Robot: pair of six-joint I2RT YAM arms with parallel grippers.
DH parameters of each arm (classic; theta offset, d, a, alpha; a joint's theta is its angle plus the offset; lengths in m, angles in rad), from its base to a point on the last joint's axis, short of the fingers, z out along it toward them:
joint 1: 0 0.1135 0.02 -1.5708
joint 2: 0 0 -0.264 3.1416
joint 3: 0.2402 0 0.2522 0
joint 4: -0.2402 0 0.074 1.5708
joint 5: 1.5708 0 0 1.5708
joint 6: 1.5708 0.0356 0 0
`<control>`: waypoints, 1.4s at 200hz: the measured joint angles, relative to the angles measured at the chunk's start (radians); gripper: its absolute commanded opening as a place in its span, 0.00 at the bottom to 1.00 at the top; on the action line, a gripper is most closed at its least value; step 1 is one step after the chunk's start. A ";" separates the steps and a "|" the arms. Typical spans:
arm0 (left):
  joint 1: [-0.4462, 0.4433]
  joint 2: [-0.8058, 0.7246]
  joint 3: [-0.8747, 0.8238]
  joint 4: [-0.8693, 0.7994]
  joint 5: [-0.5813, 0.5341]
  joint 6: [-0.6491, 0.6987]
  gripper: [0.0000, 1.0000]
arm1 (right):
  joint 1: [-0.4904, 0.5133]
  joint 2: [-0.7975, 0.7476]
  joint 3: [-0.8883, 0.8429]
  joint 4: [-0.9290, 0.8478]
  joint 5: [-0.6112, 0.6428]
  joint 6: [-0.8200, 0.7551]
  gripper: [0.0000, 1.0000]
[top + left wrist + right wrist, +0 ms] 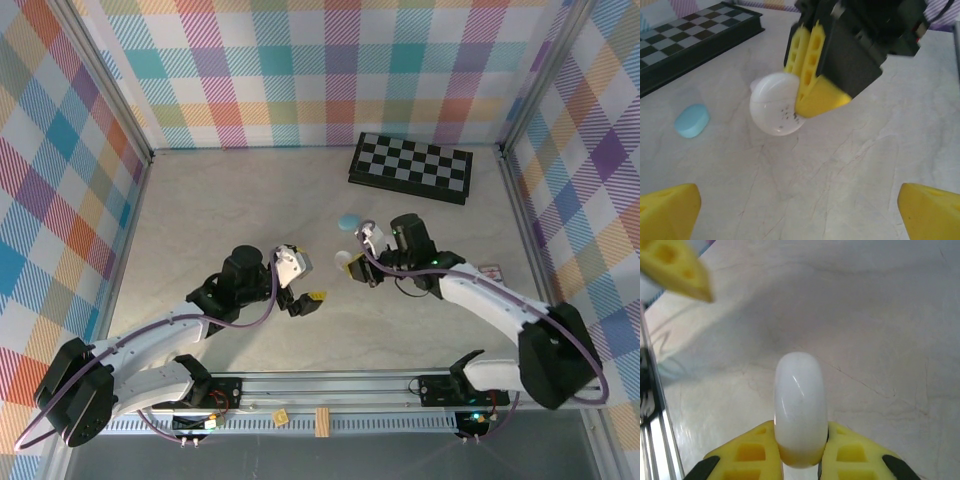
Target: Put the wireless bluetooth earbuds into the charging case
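My right gripper (358,270) is shut on a white, pebble-shaped charging case (347,262), which it holds on edge above the table near the middle. The right wrist view shows the case (800,405) standing closed between the yellow fingers (752,452). In the left wrist view the same case (776,110) sits in the right gripper (812,80), just ahead of my left gripper (800,220), which is open with nothing between its fingertips (667,210). A closed light blue case (348,222) (692,120) lies on the table behind. The earbuds are out of view.
A folded chessboard (411,166) (690,35) lies at the back right. A small card (490,270) rests near the right wall. Two small wooden blocks (322,420) sit on the front rail. Plaid walls close in three sides.
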 measured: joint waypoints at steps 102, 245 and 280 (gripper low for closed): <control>0.000 0.020 -0.006 -0.011 -0.025 0.003 1.00 | 0.001 0.374 0.036 0.114 0.019 0.242 0.23; 0.257 -0.058 -0.092 0.154 -0.298 -0.187 1.00 | -0.151 -0.051 -0.005 0.111 0.424 -0.009 0.99; 0.365 -0.019 -0.143 0.233 -0.439 -0.219 1.00 | -0.283 -0.099 -0.126 0.227 0.529 -0.113 0.99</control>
